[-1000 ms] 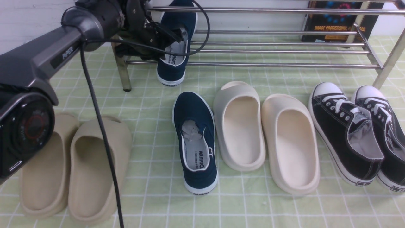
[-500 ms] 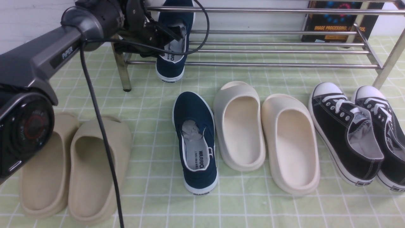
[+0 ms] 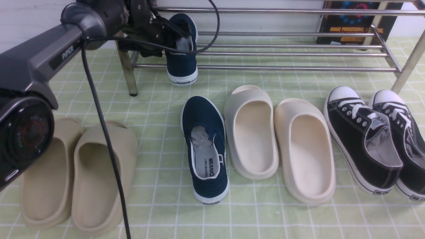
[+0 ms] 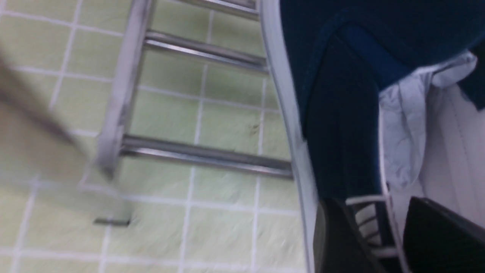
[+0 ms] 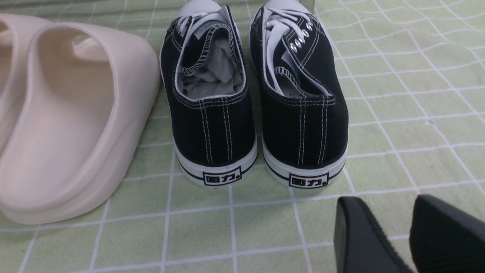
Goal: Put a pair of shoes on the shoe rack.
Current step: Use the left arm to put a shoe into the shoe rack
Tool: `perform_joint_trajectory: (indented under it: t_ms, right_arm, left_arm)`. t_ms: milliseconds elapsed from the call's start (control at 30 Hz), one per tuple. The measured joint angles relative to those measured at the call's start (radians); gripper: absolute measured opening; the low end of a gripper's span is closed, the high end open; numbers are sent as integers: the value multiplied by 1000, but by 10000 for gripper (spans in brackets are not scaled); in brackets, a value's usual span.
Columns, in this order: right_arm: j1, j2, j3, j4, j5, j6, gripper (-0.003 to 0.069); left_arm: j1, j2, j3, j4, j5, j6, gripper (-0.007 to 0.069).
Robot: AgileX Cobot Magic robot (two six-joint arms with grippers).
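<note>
The left gripper [image 4: 379, 227] is right in there at the left end of the chrome shoe rack [image 3: 292, 68], its fingers spread apart astride the side of a navy WARRIOR slip-on sneaker [image 3: 182, 66], and that shoe is over the lower bars, white heel out past the front one! Down on the green checked cloth [image 3: 159, 212], the other navy slip-on [image 3: 205, 149] lies between the beige foam slides [image 3: 99, 172] and the cream foam slides [image 3: 254, 132], while over by the black lace-up sneakers [image 5: 257, 94] the right gripper [image 5: 394, 223] shows its fingers parted, nothing between them!
</note>
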Motion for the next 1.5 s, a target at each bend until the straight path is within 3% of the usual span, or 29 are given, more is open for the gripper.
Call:
perform_joint_trajectory:
  t_ms: [233,367,500,600,900,1233,1500]
  right_arm:
    - [0,0,0,0,0,0,244]
    - [0,0,0,0,0,0,244]
    - [0,0,0,0,0,0,244]
    - [0,0,0,0,0,0,244]
    - [0,0,0,0,0,0,246]
    - [0,0,0,0,0,0,246]
    - [0,0,0,0,0,0,246]
  left_arm:
    - [0,-89,0,51,139,7,272]
    - [-7,-134,-2,45,268,35,198]
    - [-60,-147,23,-15,388,144,62]
    - [-84,-145,88,-39,334,157,-13]
    - [-80,-55,120,-6,111,97,-13]
    - [-87,-42,123,154,70,-102,-13]
    - [-85,-41,123,193,4,-125,-13]
